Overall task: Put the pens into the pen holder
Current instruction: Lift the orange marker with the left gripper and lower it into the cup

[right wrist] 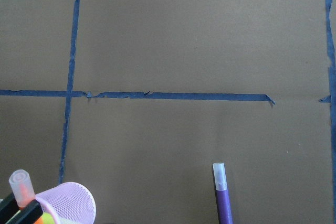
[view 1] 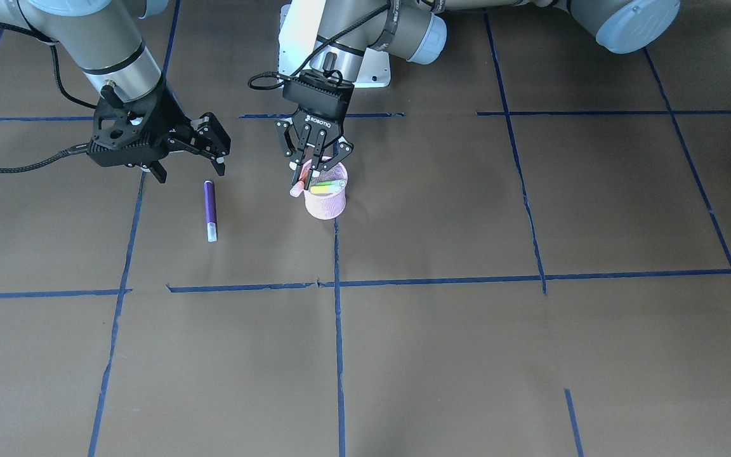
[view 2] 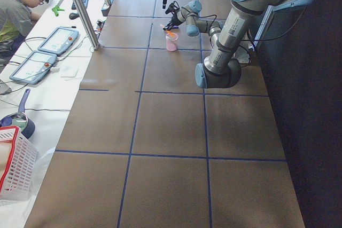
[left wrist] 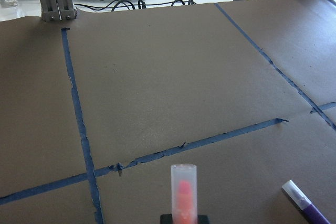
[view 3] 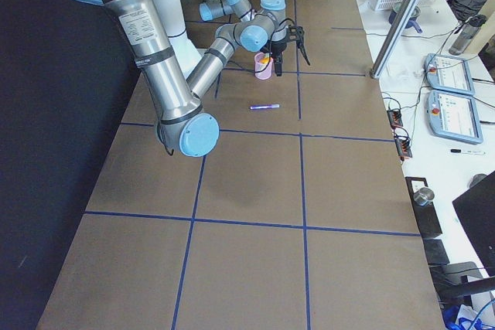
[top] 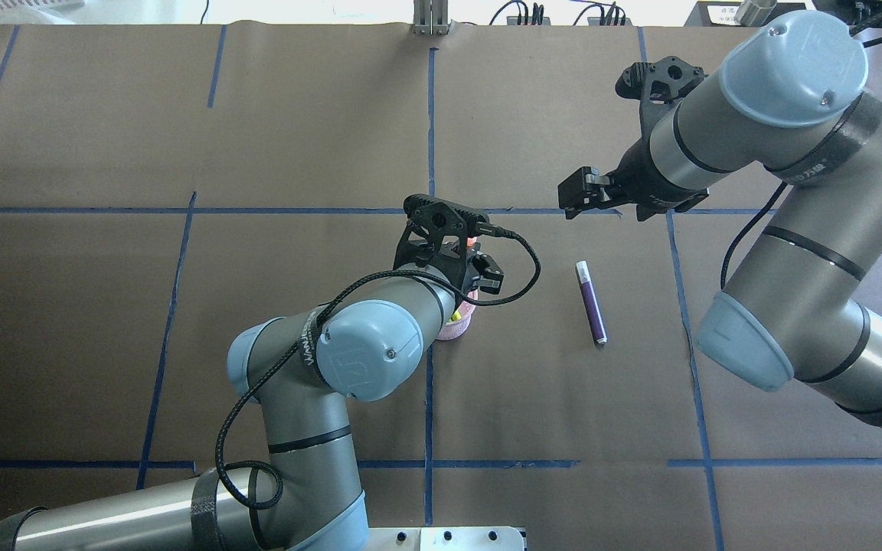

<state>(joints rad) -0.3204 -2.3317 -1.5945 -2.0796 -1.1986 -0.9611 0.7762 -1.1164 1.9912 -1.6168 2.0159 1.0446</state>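
Gripping the orange pen (view 1: 298, 185), the left hand (view 1: 307, 169) sits right over the pen holder (view 1: 325, 204), pen tilted at the rim, prob. lined up to drop in beside the green pen (view 1: 327, 187) already inside. The purple pen (view 1: 210, 209) lies flat on the bench (view 1: 467, 349), apart from the holder. The right hand (view 1: 200, 162) hovers nr it, fingers spread & empty (left arm over the holder looks like the only obstacle).
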